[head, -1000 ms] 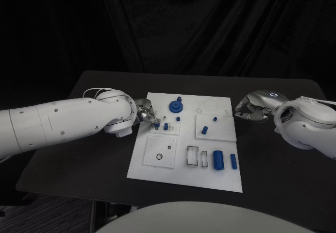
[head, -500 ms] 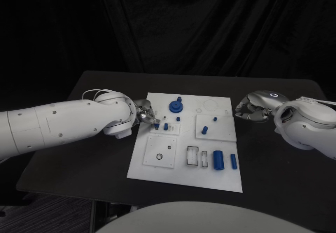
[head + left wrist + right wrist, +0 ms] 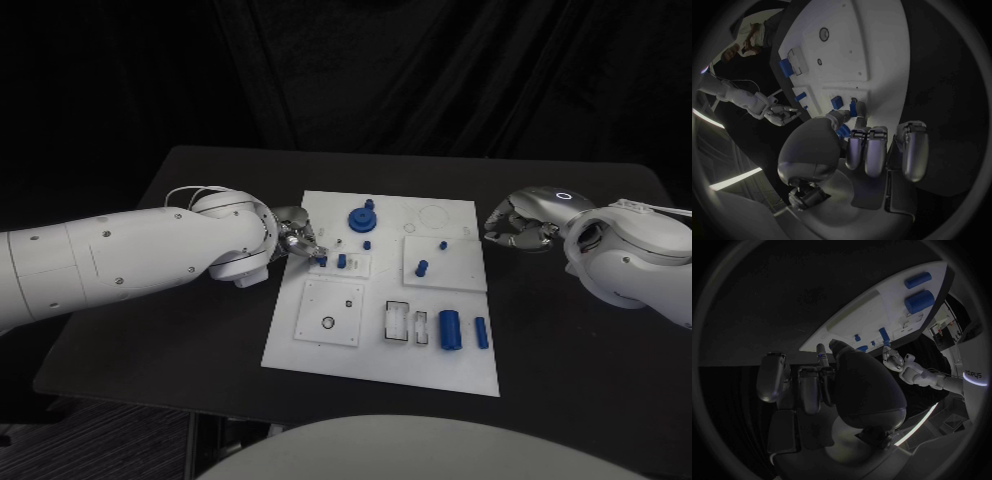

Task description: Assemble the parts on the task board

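Note:
The white task board lies mid-table. My left hand is at the board's left edge, thumb and a finger pinching a small blue peg over the small inset plate, where one other short blue peg stands. My right hand hovers just off the board's right edge with fingers curled in. A blue gear stands at the board's far end and a blue peg on the right square plate.
A thick blue cylinder and a thinner one lie near the board's near right corner, beside two rectangular slots. A square plate with a round hole sits near left. Black table surrounds the board.
My left arm has shifted slightly, bringing the hand a little closer to the small inset plate. The right hand has stayed where it was.

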`<state>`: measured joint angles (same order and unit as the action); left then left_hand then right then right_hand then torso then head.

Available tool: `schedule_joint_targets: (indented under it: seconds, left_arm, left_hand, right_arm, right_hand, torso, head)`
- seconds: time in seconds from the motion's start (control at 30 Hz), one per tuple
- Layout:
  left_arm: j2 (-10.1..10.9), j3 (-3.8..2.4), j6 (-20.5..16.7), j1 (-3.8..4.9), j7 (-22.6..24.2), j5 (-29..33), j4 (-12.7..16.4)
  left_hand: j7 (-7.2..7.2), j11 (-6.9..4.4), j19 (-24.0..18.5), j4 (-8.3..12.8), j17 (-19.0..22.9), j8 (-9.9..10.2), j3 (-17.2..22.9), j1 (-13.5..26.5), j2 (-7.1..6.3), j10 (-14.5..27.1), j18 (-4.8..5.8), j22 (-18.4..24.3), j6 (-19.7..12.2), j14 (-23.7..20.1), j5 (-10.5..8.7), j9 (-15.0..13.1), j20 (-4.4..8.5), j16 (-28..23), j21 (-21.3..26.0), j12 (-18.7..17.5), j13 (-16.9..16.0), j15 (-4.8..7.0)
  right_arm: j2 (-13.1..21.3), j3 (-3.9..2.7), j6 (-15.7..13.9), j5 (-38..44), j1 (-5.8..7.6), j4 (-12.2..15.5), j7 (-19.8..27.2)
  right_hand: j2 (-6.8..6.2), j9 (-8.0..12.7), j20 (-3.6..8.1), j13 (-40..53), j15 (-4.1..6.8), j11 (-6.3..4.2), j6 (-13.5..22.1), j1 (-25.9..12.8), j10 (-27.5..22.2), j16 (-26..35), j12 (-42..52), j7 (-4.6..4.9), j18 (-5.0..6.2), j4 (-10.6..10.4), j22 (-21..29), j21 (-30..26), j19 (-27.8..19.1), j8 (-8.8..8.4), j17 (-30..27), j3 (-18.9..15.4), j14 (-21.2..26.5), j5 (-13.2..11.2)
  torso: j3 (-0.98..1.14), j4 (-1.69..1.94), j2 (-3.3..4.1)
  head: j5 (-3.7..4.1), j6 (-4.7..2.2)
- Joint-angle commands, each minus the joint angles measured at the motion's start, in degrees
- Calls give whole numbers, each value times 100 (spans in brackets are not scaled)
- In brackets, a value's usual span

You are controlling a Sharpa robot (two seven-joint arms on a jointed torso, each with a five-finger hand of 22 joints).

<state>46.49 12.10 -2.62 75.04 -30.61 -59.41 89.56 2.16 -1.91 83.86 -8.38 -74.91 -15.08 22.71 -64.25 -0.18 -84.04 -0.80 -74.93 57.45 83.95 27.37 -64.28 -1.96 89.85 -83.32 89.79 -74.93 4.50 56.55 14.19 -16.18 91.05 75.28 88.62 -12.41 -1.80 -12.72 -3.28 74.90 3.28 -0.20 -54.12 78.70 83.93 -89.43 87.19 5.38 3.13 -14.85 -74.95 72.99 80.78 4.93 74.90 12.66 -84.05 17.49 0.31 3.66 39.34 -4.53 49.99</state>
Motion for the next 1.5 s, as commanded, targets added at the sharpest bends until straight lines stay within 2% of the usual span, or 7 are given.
schedule_joint_targets:
  seconds: [0.03,0.63,0.73,0.83,0.87,1.07,1.5]
  left_arm:
    - [-7,-4,-25,-20,44,2,12]
    - [-31,-4,27,-48,65,2,-39]
    - [-43,-4,29,-53,99,2,-43]
    - [-54,-4,42,-58,160,2,-47]
    - [-57,-4,56,-59,182,2,-49]
    - [-62,-4,191,-64,205,2,-61]
    - [-10,-4,229,-75,15,2,-53]
  left_hand:
    - [-27,-25,277,-12,-1509,-22,11,55,19,-596,-80,-1295,1,605,23,-1,36,15,6,21,-1507,36]
    - [-26,-25,268,-20,-1509,-18,12,78,22,-596,-84,-1289,-6,605,-5,-4,35,15,23,21,-1507,36]
    - [-20,-21,257,-36,-1509,-4,-9,141,36,-596,-88,-1284,-32,605,-292,-14,30,15,42,21,-1507,31]
    - [0,-1,236,-164,-1509,33,-163,295,58,-596,-96,-1272,-57,605,-826,1,17,15,81,21,-1507,15]
    - [23,17,234,-265,-1509,91,-295,393,68,-596,-96,-1271,-97,605,-1161,40,5,15,85,21,-1507,0]
    - [76,63,250,-622,-1509,219,-836,698,50,-596,-90,-1280,-90,605,-1919,162,-31,15,59,21,-1507,-38]
    - [100,92,308,-834,-1509,224,-1605,1124,276,-596,-65,-1315,-128,605,-1931,136,-61,15,-60,21,-1507,-67]
  right_arm:
    - [1,-3,-33,18,-17,0,-56]
    - [-11,-3,-15,18,-21,-12,-64]
    - [-18,-3,-13,18,-21,-13,-63]
    - [-25,-3,-5,18,-23,-17,-63]
    - [-26,-3,0,18,-24,-18,-65]
    - [-25,-3,18,18,-27,-19,-65]
    - [-13,-3,-62,18,-34,-9,5]
  right_hand:
    - [-31,9,10,1199,-1,20,-41,34,303,25,-18,-11,84,9,-951,-18,35,-12,1447,23,-561,23]
    - [-31,9,10,1199,-1,20,-41,34,303,25,-18,-11,84,9,-951,-18,35,-12,1447,23,-561,23]
    - [-31,9,10,1199,-1,20,-41,34,303,25,-18,-11,84,9,-951,-18,35,-12,1447,23,-561,23]
    - [-31,9,10,1199,-1,20,-41,34,303,25,-18,-11,84,9,-951,-18,35,-12,1447,23,-561,23]
    - [-31,9,10,1199,-1,20,-41,34,303,25,-18,-11,84,9,-951,-18,35,-12,1447,23,-561,23]
    - [-34,12,9,1193,-2,21,-37,28,298,24,-24,-11,85,8,-950,-27,35,-16,1447,25,-562,22]
    - [-27,10,10,1210,0,17,-52,41,315,14,-8,-17,79,20,-960,-1,51,-10,1456,38,-566,35]
  torso:
    - [-1,-1,4]
    - [0,5,1]
    - [0,2,1]
    - [-3,-3,1]
    - [-4,-4,-1]
    - [0,-1,0]
    - [-2,5,7]
  head:
    - [5,1]
    - [16,1]
    - [9,1]
    - [7,1]
    - [6,1]
    - [2,1]
    - [3,1]
